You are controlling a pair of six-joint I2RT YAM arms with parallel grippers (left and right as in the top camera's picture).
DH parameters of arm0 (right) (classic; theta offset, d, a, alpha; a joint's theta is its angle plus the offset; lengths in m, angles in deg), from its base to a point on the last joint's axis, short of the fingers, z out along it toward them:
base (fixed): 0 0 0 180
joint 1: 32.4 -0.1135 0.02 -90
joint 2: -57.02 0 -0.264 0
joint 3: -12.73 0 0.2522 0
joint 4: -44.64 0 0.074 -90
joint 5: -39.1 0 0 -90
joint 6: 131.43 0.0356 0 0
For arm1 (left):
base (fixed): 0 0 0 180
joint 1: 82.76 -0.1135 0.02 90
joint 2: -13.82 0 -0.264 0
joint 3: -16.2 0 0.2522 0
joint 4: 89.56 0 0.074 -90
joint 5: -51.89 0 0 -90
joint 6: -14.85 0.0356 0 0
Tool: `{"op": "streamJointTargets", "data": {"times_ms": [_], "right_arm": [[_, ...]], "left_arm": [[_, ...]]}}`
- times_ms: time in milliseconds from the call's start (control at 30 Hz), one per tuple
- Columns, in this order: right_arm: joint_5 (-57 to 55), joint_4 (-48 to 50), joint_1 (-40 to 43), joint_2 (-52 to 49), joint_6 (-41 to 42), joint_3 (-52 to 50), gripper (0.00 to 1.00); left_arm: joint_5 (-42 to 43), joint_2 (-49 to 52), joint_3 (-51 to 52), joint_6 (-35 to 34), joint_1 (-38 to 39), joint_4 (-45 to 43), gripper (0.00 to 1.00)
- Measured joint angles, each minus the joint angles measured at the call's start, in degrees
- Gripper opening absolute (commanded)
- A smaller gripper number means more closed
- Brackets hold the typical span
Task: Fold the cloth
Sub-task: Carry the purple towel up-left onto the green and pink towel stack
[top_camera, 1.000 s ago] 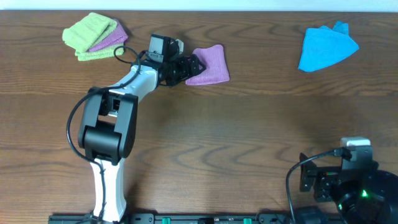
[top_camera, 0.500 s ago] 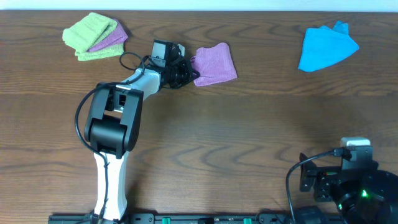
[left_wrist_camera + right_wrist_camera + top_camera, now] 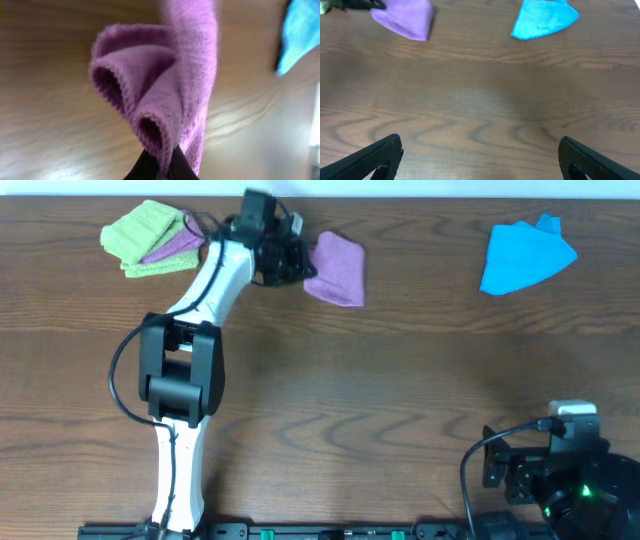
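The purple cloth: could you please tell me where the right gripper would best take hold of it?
Probably its free corner nearest the right gripper, approached from the near side: the left gripper pinches the opposite edge, so the cloth trails bunched from there.

In the left wrist view we see the cloth [image 3: 170, 95] blurred and cut off at the top edge; it hides only a small part of the left gripper's fingers.
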Motion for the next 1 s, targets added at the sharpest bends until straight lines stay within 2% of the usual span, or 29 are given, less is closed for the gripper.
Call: {"op": "streamJointTargets", "data": {"times_ms": [200,333,600,800,1000], "right_arm": [[-0.07,-0.02,0.00,0.00,-0.02,0.00,0.99],[-0.22,-0.04,0.00,0.00,-0.02,-0.02,0.99],[-0.44,-0.02,0.00,0.00,-0.04,-0.02,0.99],[-0.48,-0.02,0.00,0.00,-0.07,-0.02,0.99],[-0.48,-0.02,0.00,0.00,-0.04,-0.02,0.99]], "left_arm": [[-9.40,0.00,-12.87,10.97,-0.17,12.83,0.05],[-15.56,0.00,-19.10,16.79,-1.14,15.54,0.06],[-19.87,0.00,-23.23,23.37,-9.46,15.02,0.05],[-20.04,0.00,-23.34,24.44,-16.04,12.76,0.06],[-19.28,0.00,-27.04,25.24,-18.45,10.73,0.06]]}}
